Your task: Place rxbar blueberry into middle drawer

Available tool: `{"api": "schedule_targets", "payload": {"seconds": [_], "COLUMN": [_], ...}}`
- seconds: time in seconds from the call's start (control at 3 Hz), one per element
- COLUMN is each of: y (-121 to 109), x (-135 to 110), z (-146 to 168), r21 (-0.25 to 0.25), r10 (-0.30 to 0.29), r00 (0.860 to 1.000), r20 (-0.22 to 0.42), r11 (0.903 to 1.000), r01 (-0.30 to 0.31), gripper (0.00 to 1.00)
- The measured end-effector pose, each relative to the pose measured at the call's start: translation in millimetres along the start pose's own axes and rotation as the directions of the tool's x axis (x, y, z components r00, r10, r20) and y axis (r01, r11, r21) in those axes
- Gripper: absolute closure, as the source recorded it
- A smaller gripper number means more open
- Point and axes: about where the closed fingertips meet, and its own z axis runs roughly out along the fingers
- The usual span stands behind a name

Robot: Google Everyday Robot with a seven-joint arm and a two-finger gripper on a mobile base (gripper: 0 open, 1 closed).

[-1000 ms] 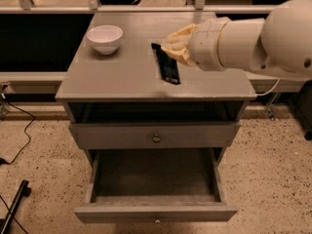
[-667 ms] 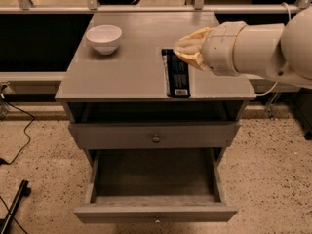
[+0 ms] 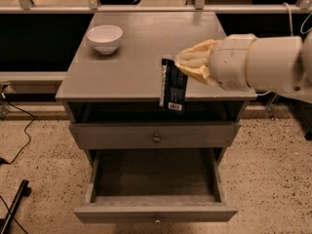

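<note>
My gripper [image 3: 187,65] reaches in from the right and is shut on the top of the rxbar blueberry [image 3: 173,87], a dark flat bar with pale print. The bar hangs upright over the front edge of the cabinet top [image 3: 122,67], above the drawers. The middle drawer [image 3: 155,182] is pulled open below, with a plain grey inside and nothing in it. The drawer above it with the round knob [image 3: 156,138] is partly open.
A white bowl [image 3: 104,38] stands at the back left of the cabinet top. A railing and dark shelf run behind the cabinet. Cables and a dark bar lie on the speckled floor [image 3: 34,179] at the left.
My gripper has carried the bar forward from over the cabinet top to its front edge.
</note>
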Motion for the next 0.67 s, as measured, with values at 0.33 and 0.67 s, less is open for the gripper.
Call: {"api": "schedule_targets", "payload": {"seconds": [0.33, 0.67], "y": [43, 91], "x": [22, 94], "z": [-27, -59], "r21": [-0.046, -0.073], "r10": [0.095, 0.265], "r00": [0.994, 0.963], "r20": [0.057, 0.049], "r11": [0.9947, 0.9626], "r01": [-0.092, -0.261], "gripper": [1.00, 1.00]}}
